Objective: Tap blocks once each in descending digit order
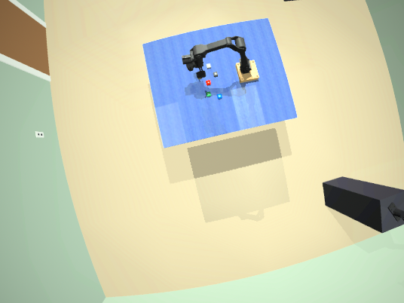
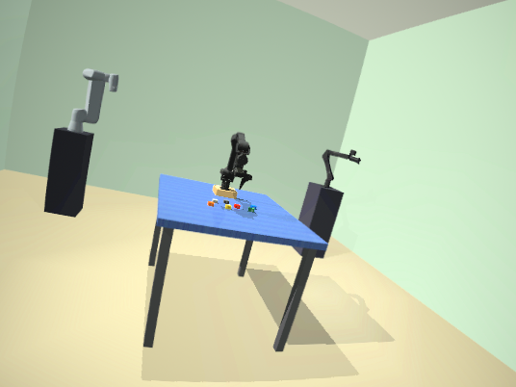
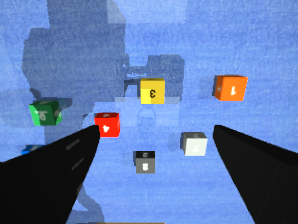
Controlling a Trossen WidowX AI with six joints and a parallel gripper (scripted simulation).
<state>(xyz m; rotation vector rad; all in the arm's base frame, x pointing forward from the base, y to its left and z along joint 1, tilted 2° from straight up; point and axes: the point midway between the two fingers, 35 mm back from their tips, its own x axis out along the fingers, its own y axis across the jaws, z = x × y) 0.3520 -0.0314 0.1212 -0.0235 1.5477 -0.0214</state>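
Note:
My gripper (image 1: 200,78) (image 2: 242,187) (image 3: 156,130) is open and empty, above the blocks. In the wrist view the yellow block (image 3: 152,91) (image 2: 228,207), digit 3, lies ahead between the fingertip lines. The red block (image 3: 107,125) (image 1: 208,82) (image 2: 237,206), digit 4, is near the left fingertip. The orange block (image 3: 231,88) (image 2: 211,204) shows 1. The green block (image 3: 45,113) (image 1: 209,94) and blue block (image 3: 34,149) (image 1: 219,96) are at left. The dark grey block (image 3: 145,163) (image 1: 215,74) and white block (image 3: 195,144) (image 1: 209,65) lie between the fingers' lines. Their digits are unclear.
The blocks lie on the blue table (image 1: 264,102) (image 2: 193,212). The arm's wooden base (image 1: 253,78) (image 2: 225,192) stands beside them. Two dark pedestals (image 2: 67,173) (image 2: 320,207) with other arms stand away from the table. Arm shadows cross several blocks in the wrist view.

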